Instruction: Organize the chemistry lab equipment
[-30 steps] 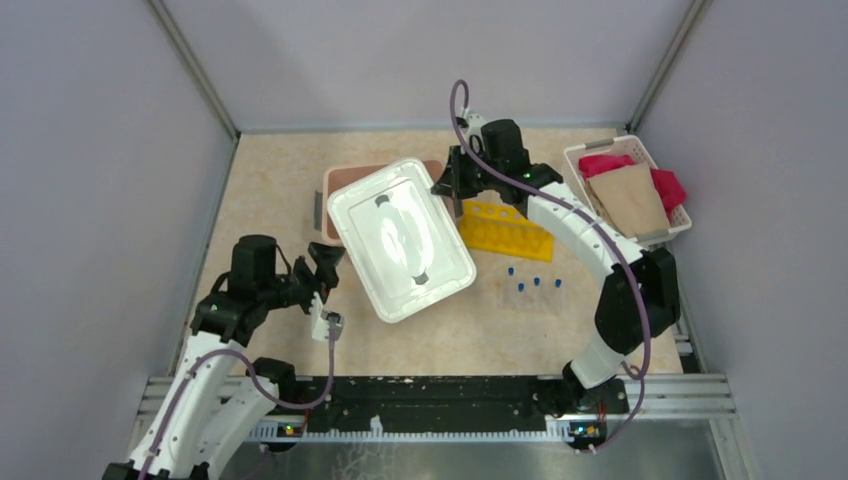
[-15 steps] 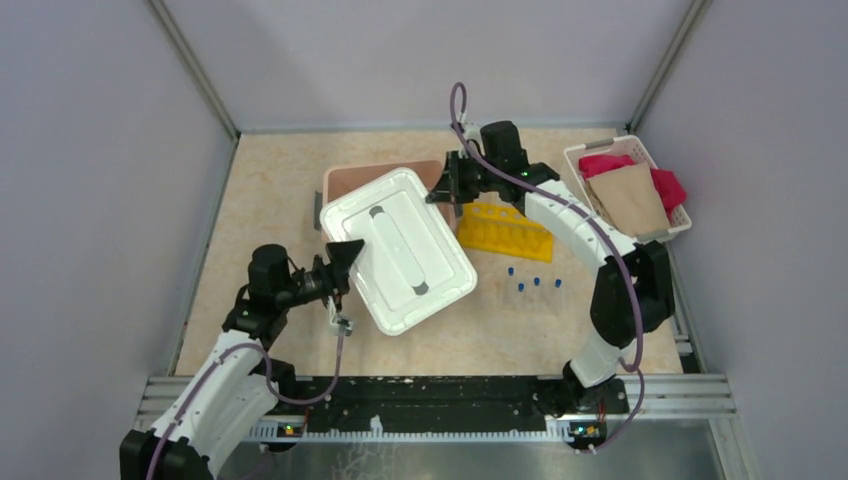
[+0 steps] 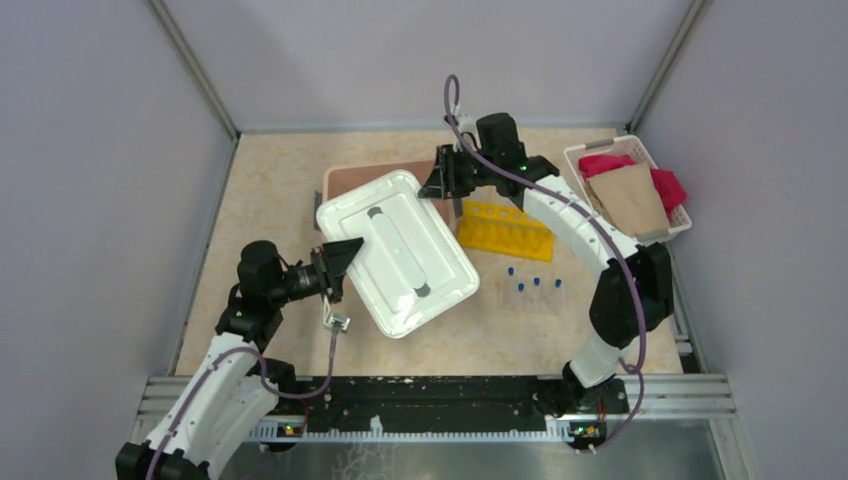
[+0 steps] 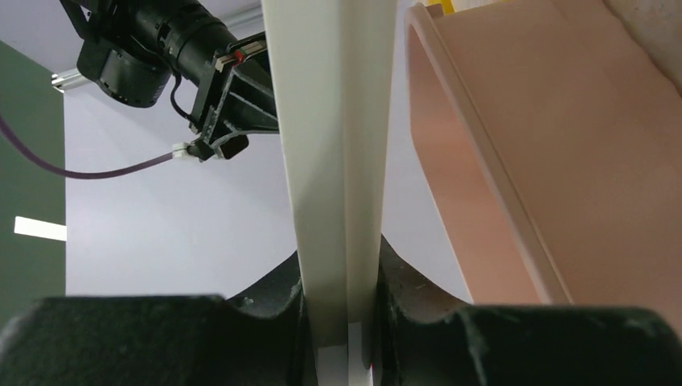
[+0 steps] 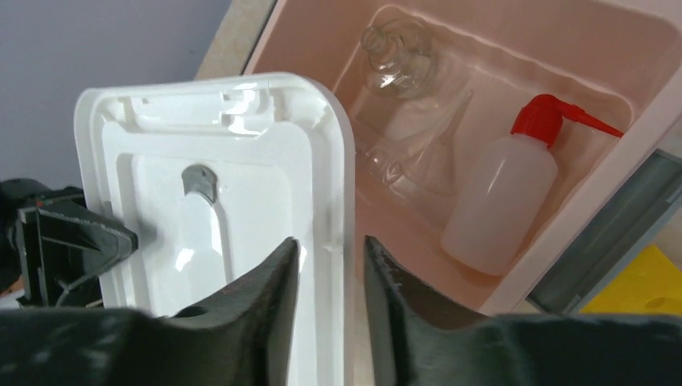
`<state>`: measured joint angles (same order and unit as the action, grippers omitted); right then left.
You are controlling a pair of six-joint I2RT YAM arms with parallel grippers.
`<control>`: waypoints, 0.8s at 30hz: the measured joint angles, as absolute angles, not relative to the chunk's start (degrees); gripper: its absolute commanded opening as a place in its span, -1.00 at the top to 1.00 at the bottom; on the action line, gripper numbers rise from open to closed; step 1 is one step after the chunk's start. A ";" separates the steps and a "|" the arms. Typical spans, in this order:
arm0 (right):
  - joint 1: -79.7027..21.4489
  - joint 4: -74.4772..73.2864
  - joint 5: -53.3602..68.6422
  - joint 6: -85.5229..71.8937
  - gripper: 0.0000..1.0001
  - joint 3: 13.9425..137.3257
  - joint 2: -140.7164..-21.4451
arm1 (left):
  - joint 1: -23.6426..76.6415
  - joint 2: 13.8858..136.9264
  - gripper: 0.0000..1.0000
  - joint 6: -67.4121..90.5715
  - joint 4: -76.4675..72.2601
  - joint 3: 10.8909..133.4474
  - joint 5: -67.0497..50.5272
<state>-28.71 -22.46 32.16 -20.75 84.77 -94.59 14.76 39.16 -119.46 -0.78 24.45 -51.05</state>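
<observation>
- Your left gripper (image 3: 340, 262) is clamped on the near-left edge of the white lid (image 3: 395, 250). In the left wrist view the rim runs straight up between the two fingers, pinched on both sides.
- Your right gripper (image 5: 330, 249) sits at the lid's far corner with its fingers only narrowly parted, one on each side of the rim. A sliver of gap seems to show beside each finger, so it looks to have no grip, though the angle is tight.
- The lid is held in the air, skewed over the pink bin (image 5: 563, 48), leaving the far-right part of the bin uncovered.
- Inside that uncovered part you can see the clear glass flask (image 5: 396, 47) at the far end and the white squeeze bottle (image 5: 499, 205) lying on its side, red nozzle pointing right.
- The yellow tube rack (image 3: 505, 228) rests on the table (image 3: 270, 200) just right of the lid.
- The blue-capped tubes (image 3: 522, 286) lie loose on the table near the rack, on its near side.
- The white basket (image 3: 600, 147) of cloths stands at the far right.
</observation>
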 measured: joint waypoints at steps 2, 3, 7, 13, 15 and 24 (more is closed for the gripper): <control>-28.77 -23.07 31.59 -19.66 -0.25 85.62 -94.59 | 14.76 38.59 1.00 -119.46 1.21 24.84 -50.89; -28.80 -23.53 31.00 -18.83 -0.73 86.00 -94.52 | 14.76 38.50 1.00 -119.46 2.55 25.10 -50.61; -28.84 -24.03 26.79 -14.57 -0.98 85.49 -91.98 | 14.76 38.65 1.00 -119.46 6.74 26.61 -48.51; -28.82 -17.02 22.94 -3.44 -0.98 73.30 -73.84 | 15.07 41.10 1.00 -114.83 15.77 36.47 -43.77; -28.84 -15.14 23.59 1.04 -0.97 70.37 -66.50 | 15.35 43.29 1.00 -109.40 19.42 42.35 -42.26; -28.84 -11.64 34.94 18.87 -0.96 66.26 -49.69 | 15.42 49.04 1.00 -88.07 30.33 59.16 -39.94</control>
